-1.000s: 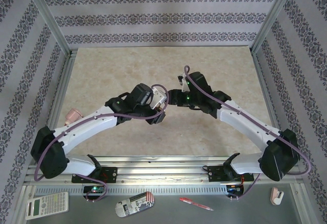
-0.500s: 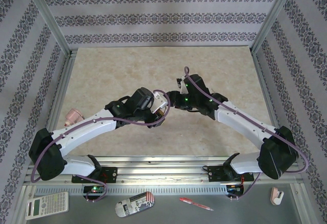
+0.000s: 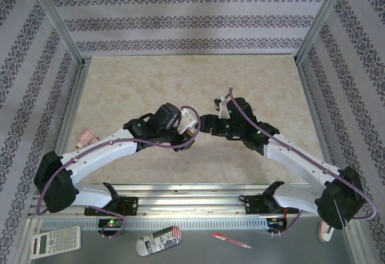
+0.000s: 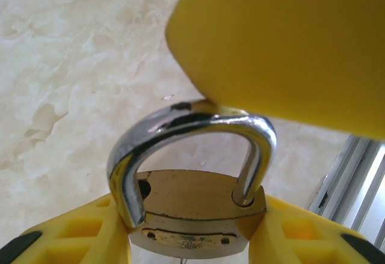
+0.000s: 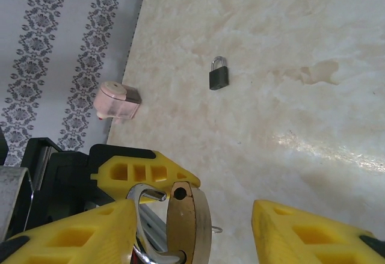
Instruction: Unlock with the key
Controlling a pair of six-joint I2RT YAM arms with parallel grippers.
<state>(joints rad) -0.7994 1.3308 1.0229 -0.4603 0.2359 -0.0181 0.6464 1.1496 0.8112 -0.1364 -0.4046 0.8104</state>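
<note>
My left gripper (image 4: 192,231) is shut on the brass padlock (image 4: 192,207), its yellow fingers (image 4: 84,234) pressing both sides of the body. The silver shackle (image 4: 186,119) has its left leg lifted out of its hole. A thin silvery sliver of the key (image 4: 183,260) pokes out under the body; the rest is hidden. My right gripper (image 5: 195,216) stands open around the padlock (image 5: 191,228), seen edge-on beside its left finger (image 5: 66,234). One of its yellow fingers (image 4: 283,41) hangs over the shackle. In the top view both grippers (image 3: 189,128) (image 3: 206,123) meet mid-table.
A small black padlock (image 5: 218,74) lies on the marble table (image 3: 180,77) further out. A pink object (image 3: 86,136) sits at the left edge. Aluminium rails frame the table. A calculator (image 3: 55,241), a pen (image 3: 230,240) and other small items lie below the front rail.
The right arm has swung lower and to the right, its wrist still at the left gripper. The left arm shifted slightly early on and now holds still with the padlock.
</note>
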